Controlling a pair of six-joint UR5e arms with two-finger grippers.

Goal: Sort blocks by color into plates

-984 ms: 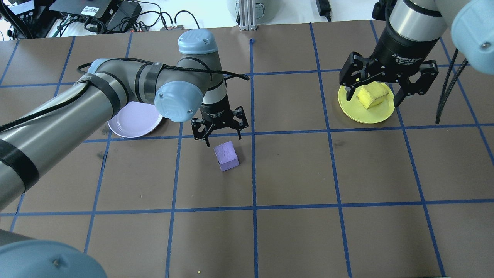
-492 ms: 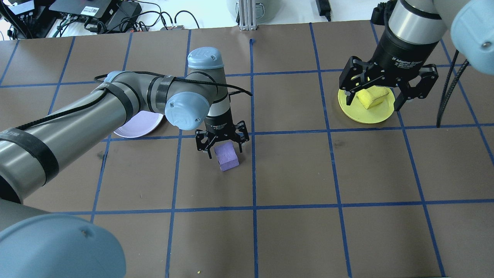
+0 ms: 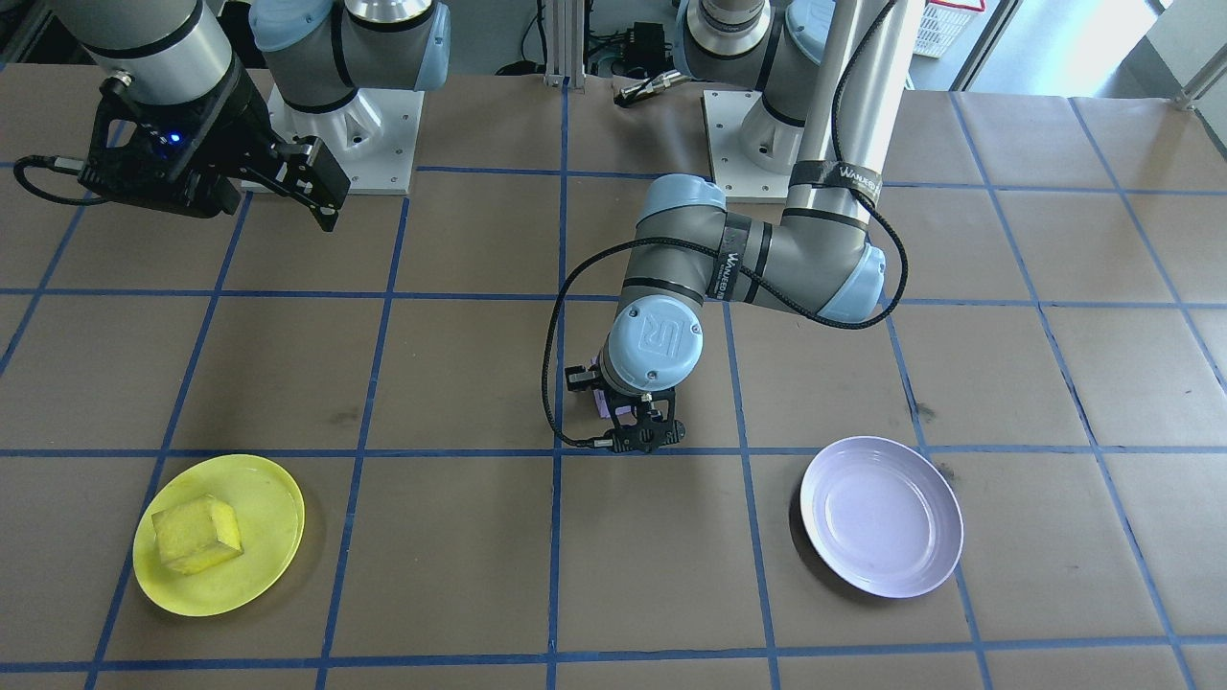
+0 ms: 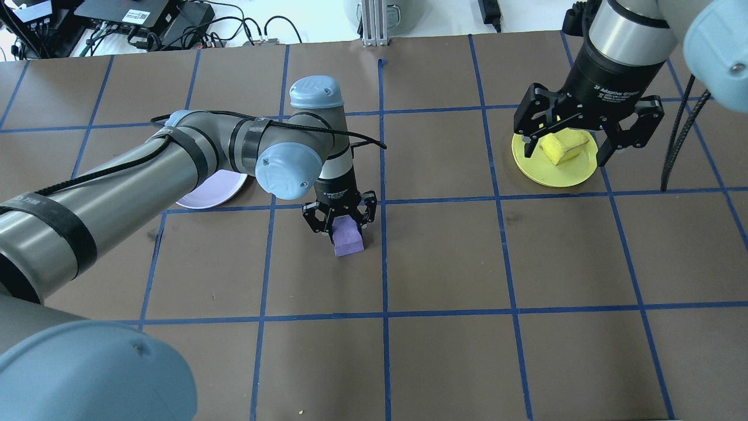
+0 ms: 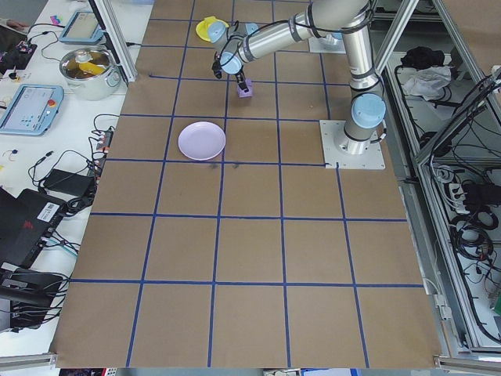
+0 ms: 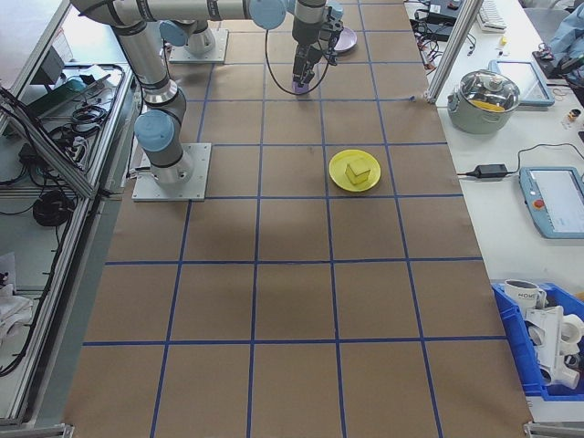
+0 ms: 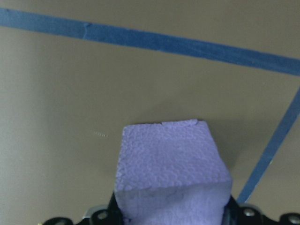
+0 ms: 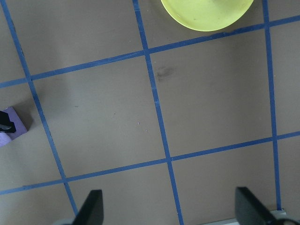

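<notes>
- From above, the left claw (image 4: pixel 340 223) sits around the small purple foam cube (image 4: pixel 348 240) on the brown worktop (image 4: pixel 526 263), fingers squeezing it.
- The right claw (image 4: pixel 568 149) hangs wide open over the small yellow foam cube (image 4: pixel 562 147) in the round yellow plastic plate (image 4: pixel 540 166).
- Facing the robot, the round pale purple plate (image 3: pixel 882 517) lies apart.

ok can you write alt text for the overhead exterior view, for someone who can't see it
The left gripper is lowered over a purple block on the brown gridded table, its fingers either side of the block. A lavender plate is partly hidden behind that arm. At far right, the open right gripper hangs above a yellow block lying in a yellow plate.
</notes>
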